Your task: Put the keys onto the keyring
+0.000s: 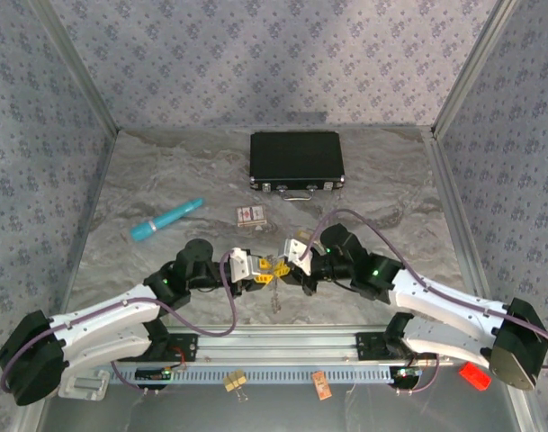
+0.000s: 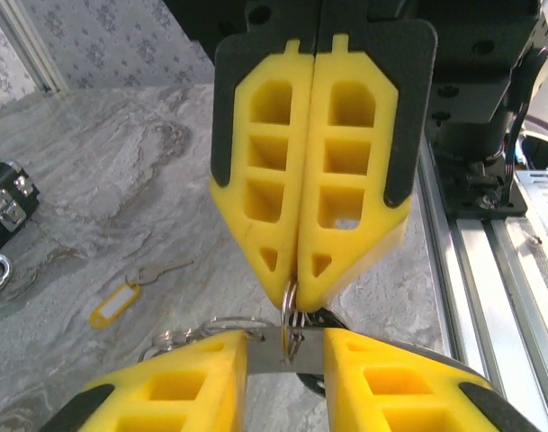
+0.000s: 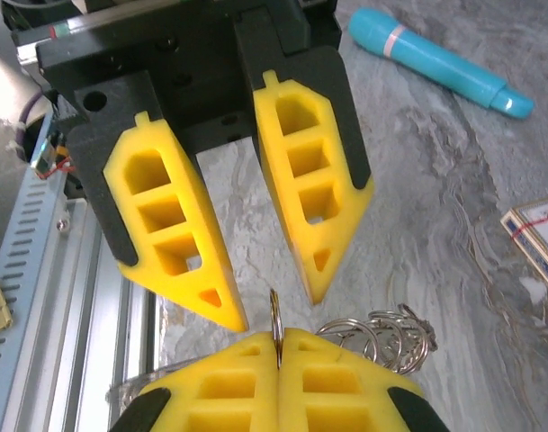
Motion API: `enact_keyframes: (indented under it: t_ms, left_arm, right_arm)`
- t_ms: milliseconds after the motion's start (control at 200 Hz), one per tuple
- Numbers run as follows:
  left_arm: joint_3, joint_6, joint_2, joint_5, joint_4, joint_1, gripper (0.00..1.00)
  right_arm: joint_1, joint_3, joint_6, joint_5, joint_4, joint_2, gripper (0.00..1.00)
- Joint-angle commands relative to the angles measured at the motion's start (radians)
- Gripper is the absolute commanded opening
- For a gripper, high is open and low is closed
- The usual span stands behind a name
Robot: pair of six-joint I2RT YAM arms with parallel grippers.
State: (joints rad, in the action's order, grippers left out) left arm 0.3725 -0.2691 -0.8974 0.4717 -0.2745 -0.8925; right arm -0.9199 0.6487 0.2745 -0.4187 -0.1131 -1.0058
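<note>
My right gripper point(image 3: 278, 340) point(image 1: 290, 263) is shut on the keyring point(image 3: 275, 313), a thin silver ring held edge-on and upright. In the left wrist view the same ring point(image 2: 289, 310) hangs from the right gripper's closed tips. My left gripper point(image 2: 287, 349) point(image 1: 257, 270) faces it tip to tip and stands open, one fingertip either side of the ring. A flat grey metal piece point(image 2: 269, 358) spans the gap between the left fingers; whether it is one of the keys I cannot tell. A bunch of linked silver rings point(image 3: 395, 331) hangs beside the right fingers.
On the table lie a yellow tag point(image 2: 116, 304) with a thin metal piece, a red-and-white card box point(image 1: 250, 215), a teal pen-like tube point(image 1: 166, 219) and a black case point(image 1: 296, 160) at the back. The aluminium rail point(image 1: 274, 346) runs along the near edge.
</note>
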Motion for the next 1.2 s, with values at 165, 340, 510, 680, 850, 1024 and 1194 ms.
enact_keyframes:
  t_ms: [165, 340, 510, 680, 850, 1024, 1194]
  left_arm:
    - [0.068, -0.048, 0.013, -0.021, 0.103, -0.006, 0.25]
    - [0.072, -0.047, 0.004, -0.012, 0.094, -0.006, 0.23]
    - [0.073, -0.05, 0.008, -0.001, 0.098, -0.006, 0.19]
    - [0.074, -0.052, 0.008, 0.008, 0.102, -0.007, 0.05]
    - [0.058, -0.05, 0.021, 0.014, 0.082, -0.007, 0.0]
    - [0.026, -0.014, 0.027, 0.035, -0.019, -0.006, 0.0]
    - [0.012, 0.004, 0.027, 0.042, -0.046, -0.006, 0.0]
  right_arm:
    - [-0.045, 0.202, 0.146, 0.114, -0.284, -0.07, 0.0]
    - [-0.072, 0.249, 0.171, 0.126, -0.304, -0.103, 0.0]
    - [-0.104, 0.294, 0.204, 0.162, -0.351, -0.157, 0.0]
    - [-0.112, 0.296, 0.201, 0.135, -0.326, -0.156, 0.0]
    - [-0.059, 0.175, 0.125, 0.099, -0.185, -0.055, 0.29]
    - [-0.007, 0.063, 0.019, 0.017, -0.045, -0.003, 0.33]
    - [-0.002, 0.032, 0.001, -0.031, 0.001, -0.008, 0.32]
